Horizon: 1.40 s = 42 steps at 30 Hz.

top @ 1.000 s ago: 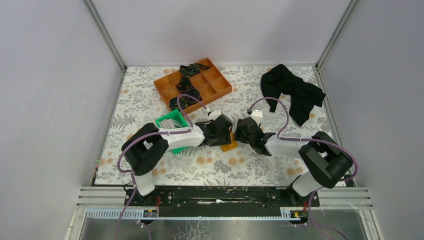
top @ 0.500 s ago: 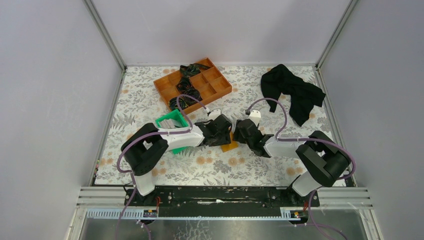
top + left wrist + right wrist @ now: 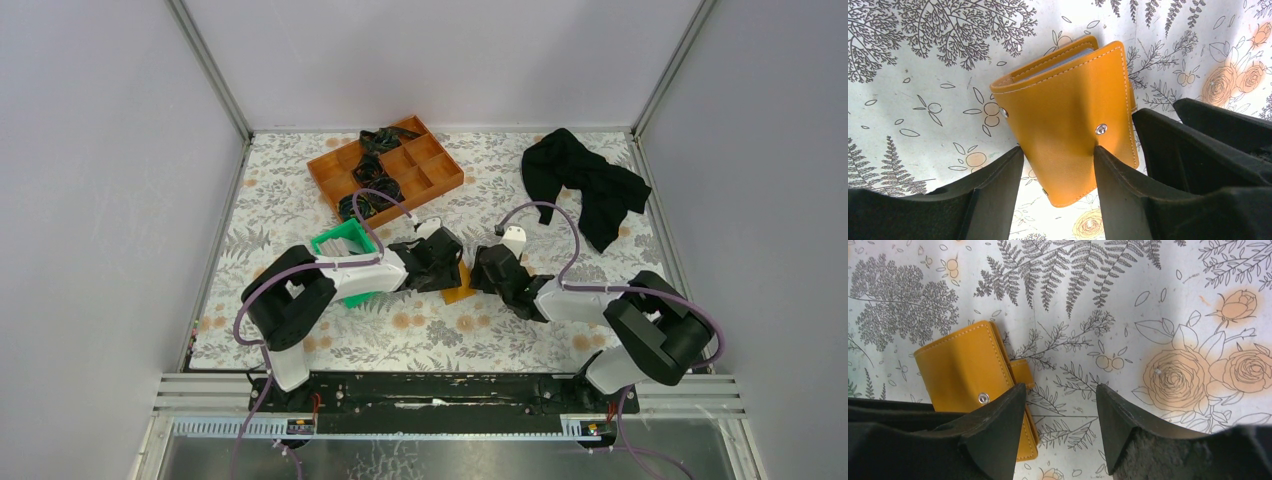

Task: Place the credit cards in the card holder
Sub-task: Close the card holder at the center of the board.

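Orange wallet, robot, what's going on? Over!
Left pincer part shut, holding the closed wallet. Right pincer open, empty, at its edge. Cards in the green bin. Over.

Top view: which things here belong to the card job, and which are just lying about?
Job: card holder; left end effector and right end effector, both at it. Also the green bin, with the credit cards.
Lying about: orange compartment tray; black cloth.
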{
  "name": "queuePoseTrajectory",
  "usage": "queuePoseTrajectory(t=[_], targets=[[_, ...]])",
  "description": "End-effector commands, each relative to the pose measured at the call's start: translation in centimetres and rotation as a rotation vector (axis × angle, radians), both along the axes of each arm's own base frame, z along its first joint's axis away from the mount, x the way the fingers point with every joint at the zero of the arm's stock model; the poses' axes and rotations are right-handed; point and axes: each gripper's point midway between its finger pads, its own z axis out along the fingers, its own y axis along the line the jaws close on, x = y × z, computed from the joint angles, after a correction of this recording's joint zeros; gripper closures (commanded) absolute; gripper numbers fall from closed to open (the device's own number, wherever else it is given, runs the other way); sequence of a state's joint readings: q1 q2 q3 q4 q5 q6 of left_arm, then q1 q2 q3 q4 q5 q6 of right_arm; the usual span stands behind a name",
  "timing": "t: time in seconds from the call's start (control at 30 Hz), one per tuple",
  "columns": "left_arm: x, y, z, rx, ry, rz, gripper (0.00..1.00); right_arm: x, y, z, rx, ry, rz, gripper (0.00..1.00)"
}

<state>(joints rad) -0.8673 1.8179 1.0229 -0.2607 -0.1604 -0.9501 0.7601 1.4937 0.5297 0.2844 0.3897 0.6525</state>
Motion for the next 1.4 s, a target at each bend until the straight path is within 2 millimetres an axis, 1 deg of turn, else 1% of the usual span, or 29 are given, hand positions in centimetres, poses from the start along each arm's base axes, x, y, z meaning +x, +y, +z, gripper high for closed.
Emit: queuePoseTrajectory(t=[0.0,0.1,0.27,0.5,0.67,0.83,0.97,1.13,1.23,1.33,1.37], targets=[[-8.6,10.3,-9.3,0.380,0.349,-0.011,0.38,-5.9,-3.8,-4.7,-0.165,0.244,0.034,0.39],[-8.7,10.3,-9.3,0.380,0.350,-0.013,0.38,-6.1,-3.8,-4.9,-0.166,0.248,0.039,0.38],[-8.8,10.4,-9.4,0.377,0.354,-0.011,0.38,-6.3,-3.8,-5.8,-0.172,0.268,0.045,0.38],[-9.1,10.8,-9.5,0.385,0.363,-0.014,0.38,-6.0,-3.2,-6.6,-0.188,0.277,0.064,0.39],[-9.1,10.9,-9.6,0.386,0.368,-0.012,0.39,-6.4,-3.5,-7.2,-0.212,0.292,0.067,0.39],[-9.1,11.0,-9.8,0.389,0.373,-0.015,0.39,-6.8,-3.9,-7.0,-0.210,0.290,0.058,0.39],[-9.3,10.9,-10.0,0.386,0.384,-0.017,0.38,-6.1,-3.2,-6.3,-0.209,0.283,0.075,0.39],[-9.1,10.9,-10.1,0.382,0.381,-0.021,0.39,-4.0,-1.4,-3.7,-0.205,0.244,0.101,0.39],[-9.0,10.6,-10.1,0.372,0.379,-0.028,0.39,-3.4,-1.4,-2.8,-0.241,0.235,0.107,0.39],[-8.9,10.4,-10.2,0.359,0.385,-0.046,0.39,-2.9,-2.4,-2.0,-0.305,0.222,0.110,0.38],[-9.0,10.4,-10.2,0.358,0.391,-0.051,0.39,-3.0,-2.1,-1.8,-0.293,0.228,0.134,0.38]])
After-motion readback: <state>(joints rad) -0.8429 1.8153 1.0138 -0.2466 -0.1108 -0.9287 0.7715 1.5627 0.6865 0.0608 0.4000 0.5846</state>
